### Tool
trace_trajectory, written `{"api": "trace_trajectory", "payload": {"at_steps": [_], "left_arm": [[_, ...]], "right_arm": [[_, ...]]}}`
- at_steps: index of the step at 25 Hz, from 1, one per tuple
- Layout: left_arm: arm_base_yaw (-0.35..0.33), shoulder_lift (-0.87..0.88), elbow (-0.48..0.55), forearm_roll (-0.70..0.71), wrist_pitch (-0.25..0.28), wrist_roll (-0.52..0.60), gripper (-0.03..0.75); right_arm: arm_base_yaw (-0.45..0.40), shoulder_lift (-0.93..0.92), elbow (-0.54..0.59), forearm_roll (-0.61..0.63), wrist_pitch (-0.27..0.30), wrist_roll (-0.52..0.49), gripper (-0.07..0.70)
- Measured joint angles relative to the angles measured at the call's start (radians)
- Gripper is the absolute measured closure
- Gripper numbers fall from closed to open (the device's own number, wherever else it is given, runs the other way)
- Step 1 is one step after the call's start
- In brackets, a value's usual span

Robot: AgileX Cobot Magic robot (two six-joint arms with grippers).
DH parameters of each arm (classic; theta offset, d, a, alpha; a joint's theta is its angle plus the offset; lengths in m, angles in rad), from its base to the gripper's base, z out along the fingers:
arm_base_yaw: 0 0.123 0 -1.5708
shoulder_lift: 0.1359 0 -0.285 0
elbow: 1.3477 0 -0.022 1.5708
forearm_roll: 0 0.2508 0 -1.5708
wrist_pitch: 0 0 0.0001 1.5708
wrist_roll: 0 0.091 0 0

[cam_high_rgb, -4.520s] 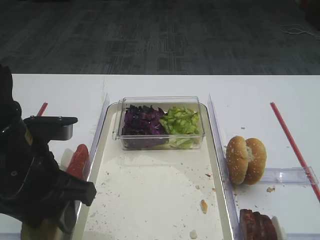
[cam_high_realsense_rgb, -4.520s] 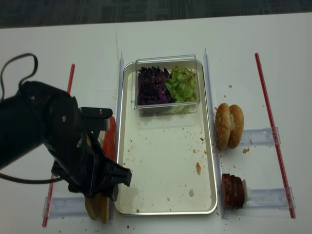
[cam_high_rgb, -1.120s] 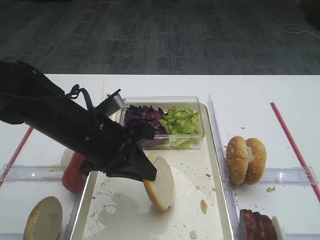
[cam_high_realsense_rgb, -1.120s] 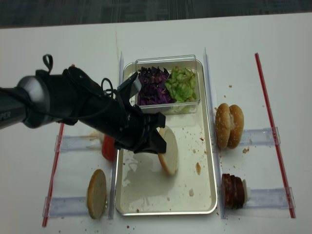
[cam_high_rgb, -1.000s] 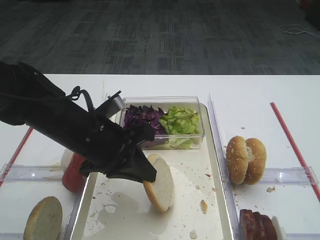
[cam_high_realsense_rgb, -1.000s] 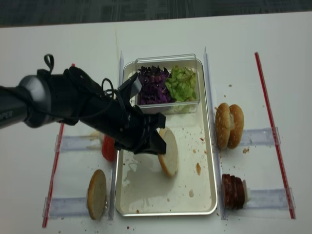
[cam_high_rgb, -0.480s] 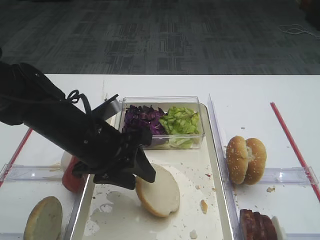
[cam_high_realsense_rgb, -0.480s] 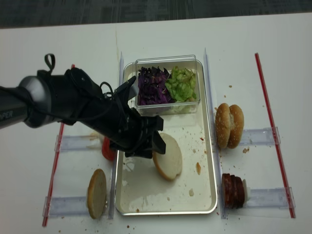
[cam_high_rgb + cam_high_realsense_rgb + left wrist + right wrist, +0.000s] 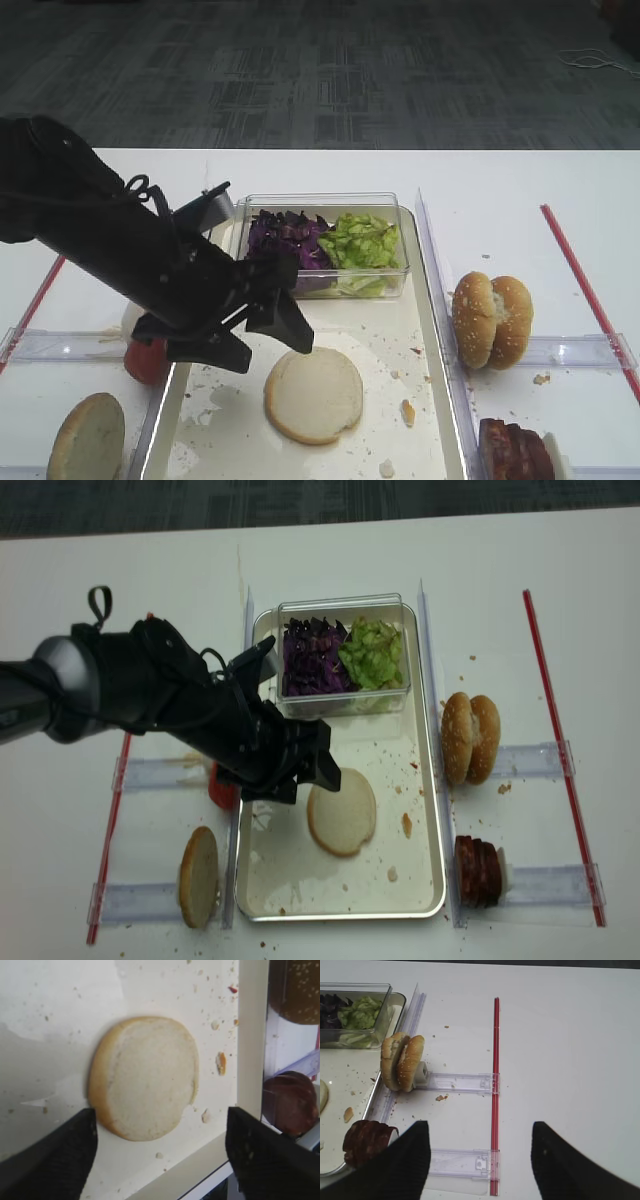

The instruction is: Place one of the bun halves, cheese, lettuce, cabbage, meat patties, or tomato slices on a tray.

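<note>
A pale bun half (image 9: 313, 394) (image 9: 342, 819) (image 9: 145, 1077) lies flat, cut face up, on the tray (image 9: 230, 430) (image 9: 300, 880). My left gripper (image 9: 262, 345) (image 9: 300, 785) (image 9: 160, 1112) hovers open just above its left edge and holds nothing. Lettuce (image 9: 358, 243) and cabbage (image 9: 285, 240) fill a clear tub at the tray's far end. Tomato slices (image 9: 145, 358) and another bun half (image 9: 88, 440) stand left of the tray. Meat patties (image 9: 515, 450) (image 9: 367, 1142) stand to its right. My right gripper (image 9: 479, 1127) is open over bare table. Cheese is out of view.
Two sesame-seeded bun halves (image 9: 492, 320) (image 9: 402, 1062) stand on edge right of the tray in a clear plastic holder (image 9: 460, 1081). Red strips (image 9: 585, 290) (image 9: 118, 790) run along both outer sides. Crumbs (image 9: 408, 411) dot the tray floor.
The bun half stood on edge in my left gripper; the jaws have opened and it has dropped flat onto the tray. The left gripper has moved to the right, out over the tray.
</note>
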Motion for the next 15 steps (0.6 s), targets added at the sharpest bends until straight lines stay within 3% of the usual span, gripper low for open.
{"api": "trace_trajectory", "payload": {"at_steps": [10, 15], "left_arm": [[0.000, -0.235, 0.000, 0.005, 0.033, -0.007, 0.188], [0.000, -0.360, 0.000, 0.069, 0.044, -0.066, 0.188]], "right_arm": [[0.000, 0.000, 0.000, 0.000, 0.000, 0.000, 0.151], [0.000, 0.000, 0.000, 0.000, 0.000, 0.000, 0.151]]}}
